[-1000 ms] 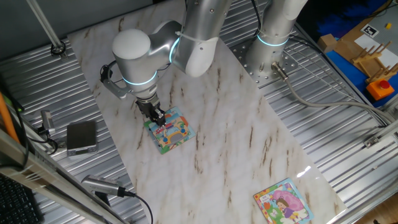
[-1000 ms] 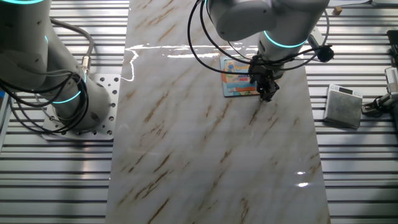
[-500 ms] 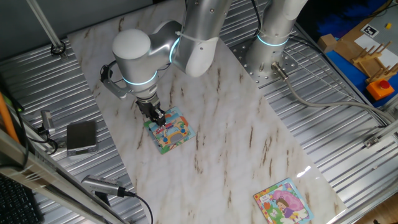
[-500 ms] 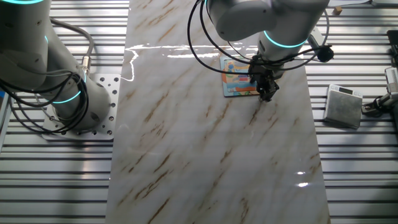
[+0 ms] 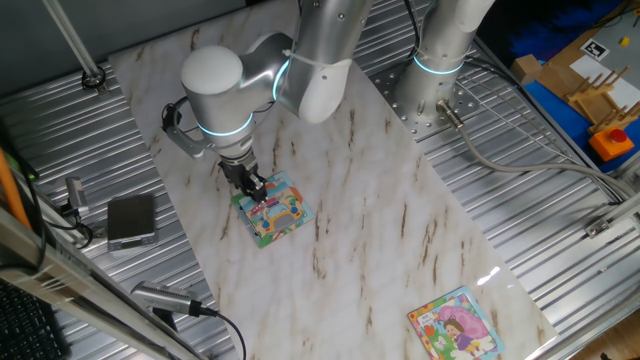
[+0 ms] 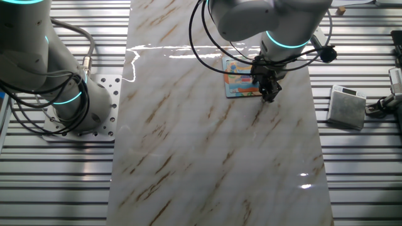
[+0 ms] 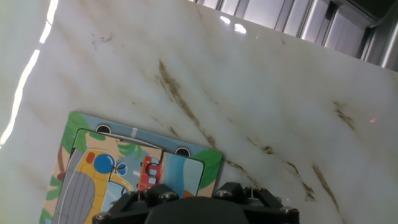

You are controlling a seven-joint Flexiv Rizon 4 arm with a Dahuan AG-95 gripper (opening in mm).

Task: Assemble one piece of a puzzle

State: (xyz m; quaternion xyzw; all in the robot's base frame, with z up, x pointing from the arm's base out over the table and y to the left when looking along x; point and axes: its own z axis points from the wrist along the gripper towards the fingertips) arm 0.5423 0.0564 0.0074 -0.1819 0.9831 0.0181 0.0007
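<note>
The puzzle [image 5: 278, 212], a small square board with a teal, green and orange border and a cartoon picture, lies flat on the marble tabletop. It also shows in the other fixed view as the puzzle [image 6: 240, 79] and in the hand view as the puzzle [image 7: 118, 165]. My gripper [image 5: 256, 188] is low over its edge, fingers pointing down at the board; in the other fixed view the gripper [image 6: 268, 93] sits at the puzzle's near right corner. The hand view shows only the gripper's black body, not its tips. The piece is hidden.
A second square puzzle with a pink-dressed girl [image 5: 455, 323] lies at the near end of the marble top. A grey box [image 5: 131, 220] sits on the ribbed metal beside the table, and a second arm's base [image 6: 69, 100] stands at the side.
</note>
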